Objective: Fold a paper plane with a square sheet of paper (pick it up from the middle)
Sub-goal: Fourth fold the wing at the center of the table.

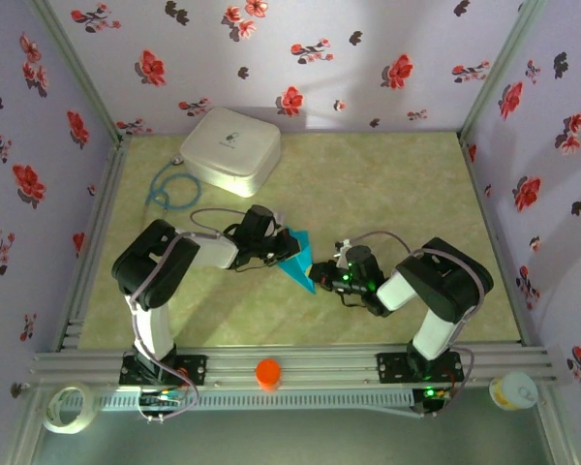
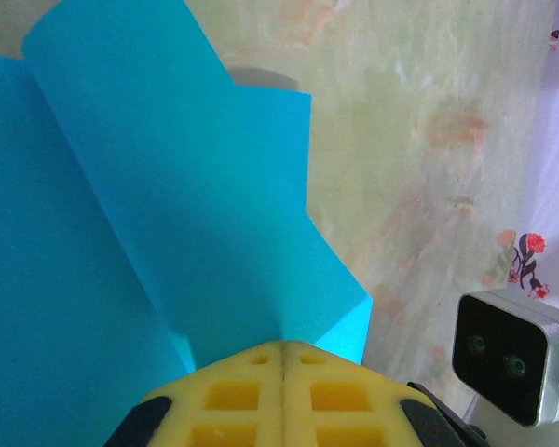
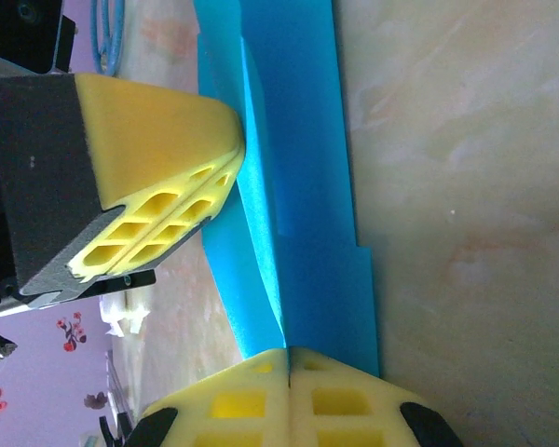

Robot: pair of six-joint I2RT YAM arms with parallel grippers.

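Left tool (image 1: pixel 283 250) fully shut, yellow pads pressed flat together with an edge of the blue paper (image 1: pixel 297 262) nipped between the tips; from the left wrist, the same tool (image 2: pixel 282 358) at the bottom of the picture, paper (image 2: pixel 168 233) rising out of the closed pads in broad creased panels, one flap curling over at the top; right tool (image 1: pixel 327 271) likewise closed hard on the opposite side of the paper, facing the left one across it; from the right wrist, closed pads (image 3: pixel 289 358) pinching the near end of the paper (image 3: pixel 298 186), folded layers running away along a lengthwise crease, left tool (image 3: pixel 233 154) clamped on it further up; paper thus gripped from both sides, a blue wedge pointing toward the near edge, just ahead of the two arm bases, near the middle of the worktop (image 1: pixel 397 194); impossible to tell whether lifted clear or brushing the surface; farther back, a white rounded box (image 1: pixel 230 148) by the rear wall, a blue cable (image 1: pixel 169 194) coiled beside it; on the front rail, an orange cap (image 1: pixel 267 373); outside the frame, a roll of tape (image 1: pixel 70 407) at the left corner.
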